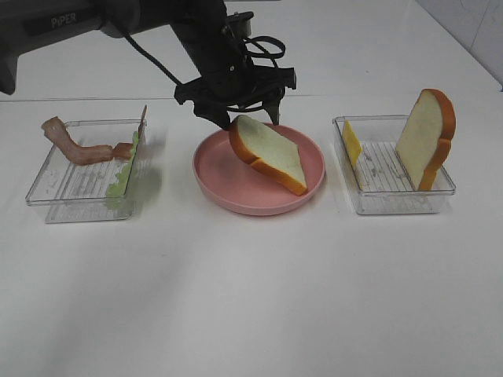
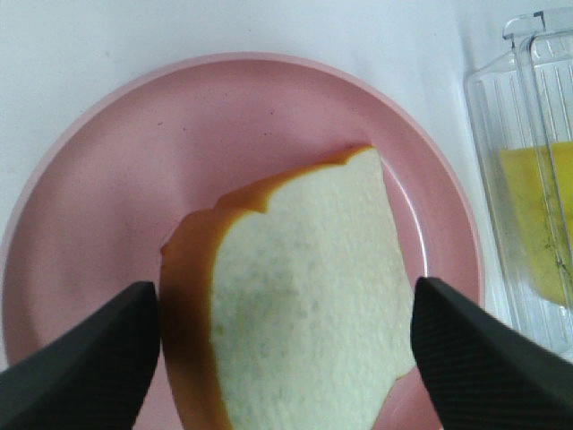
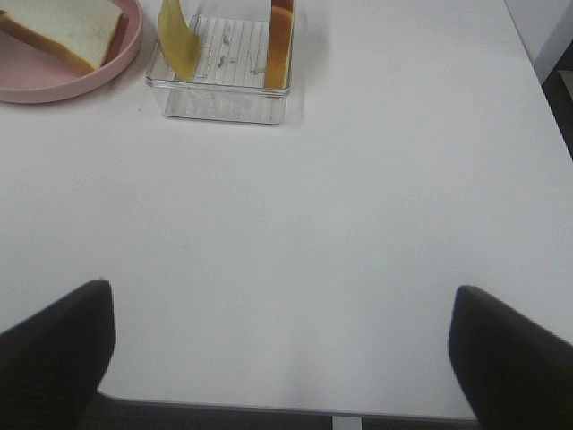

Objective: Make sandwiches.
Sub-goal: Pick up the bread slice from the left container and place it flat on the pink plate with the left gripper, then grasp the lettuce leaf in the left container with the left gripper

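The left end effector (image 2: 285, 296) holds its jaws wide either side of the tilted bread slice (image 1: 267, 153) on the pink plate (image 1: 220, 184), gripping or not I cannot tell, while the right end effector (image 3: 285, 349) gapes empty over the counter (image 3: 358, 224), the cheese tray (image 1: 397, 206) at the plate's 3 o'clock.

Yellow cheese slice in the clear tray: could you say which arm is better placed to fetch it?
Right, probably: the right gripper is open, empty, facing the clear plastic tray; the left gripper straddles the white bread slice on the round pink plate.
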Robot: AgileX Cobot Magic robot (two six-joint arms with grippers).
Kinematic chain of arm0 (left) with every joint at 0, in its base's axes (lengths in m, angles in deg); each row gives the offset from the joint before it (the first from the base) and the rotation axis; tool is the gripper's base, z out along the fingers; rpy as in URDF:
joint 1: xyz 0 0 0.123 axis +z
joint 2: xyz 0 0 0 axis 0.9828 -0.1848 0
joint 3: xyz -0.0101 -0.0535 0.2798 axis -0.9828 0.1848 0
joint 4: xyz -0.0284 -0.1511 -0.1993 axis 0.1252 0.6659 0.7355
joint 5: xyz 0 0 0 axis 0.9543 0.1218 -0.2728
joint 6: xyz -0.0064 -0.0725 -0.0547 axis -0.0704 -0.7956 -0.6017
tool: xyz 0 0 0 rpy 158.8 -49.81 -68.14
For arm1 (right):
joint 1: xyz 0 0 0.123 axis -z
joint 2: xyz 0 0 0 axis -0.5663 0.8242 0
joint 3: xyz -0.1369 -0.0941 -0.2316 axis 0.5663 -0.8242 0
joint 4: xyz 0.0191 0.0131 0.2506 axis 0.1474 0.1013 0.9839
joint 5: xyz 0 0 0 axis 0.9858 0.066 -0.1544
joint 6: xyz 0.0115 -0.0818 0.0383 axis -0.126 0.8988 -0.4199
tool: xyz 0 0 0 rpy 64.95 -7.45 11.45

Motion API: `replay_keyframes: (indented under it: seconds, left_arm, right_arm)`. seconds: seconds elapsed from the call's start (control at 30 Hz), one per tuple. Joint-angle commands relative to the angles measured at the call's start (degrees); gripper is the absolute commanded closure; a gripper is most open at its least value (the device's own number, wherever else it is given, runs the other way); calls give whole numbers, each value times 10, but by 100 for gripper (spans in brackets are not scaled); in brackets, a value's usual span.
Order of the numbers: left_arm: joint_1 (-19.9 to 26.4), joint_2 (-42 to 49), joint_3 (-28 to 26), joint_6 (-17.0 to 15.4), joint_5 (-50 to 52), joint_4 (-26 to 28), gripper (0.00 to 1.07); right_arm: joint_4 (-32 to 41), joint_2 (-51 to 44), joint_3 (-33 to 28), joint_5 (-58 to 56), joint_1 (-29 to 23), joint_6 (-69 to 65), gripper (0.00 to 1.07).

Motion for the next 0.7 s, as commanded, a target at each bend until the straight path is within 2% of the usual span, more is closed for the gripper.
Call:
replay_keyframes:
  seconds: [0.03,0.1,0.17,0.2,0.23,0.53,0.6,0.7]
  left_arm:
    - [-2,1,-14,-2,-34,-26,28]
    - [-2,1,-18,0,-46,-36,24]
    - [-2,1,-25,9,-73,-46,14]
    - [-2,1,-25,9,-73,-46,14]
    - [-2,1,-32,22,-91,-46,10]
    - [-2,2,-61,34,-135,-48,9]
    - [-2,2,-74,59,-170,-56,9]
    - [-2,2,-78,64,-180,-59,9]
  right_arm:
    - [3,-20,2,-2,2,-4,9]
    - [3,-20,2,-2,2,-4,9]
    - [3,-20,2,-2,2,-4,9]
    - [3,-20,2,-2,2,-4,9]
    - [3,-20,2,-2,2,-4,9]
    - [3,-20,2,-2,2,-4,9]
    - [3,-20,2,-2,2,-4,9]
    - [3,-20,2,-2,2,-4,9]
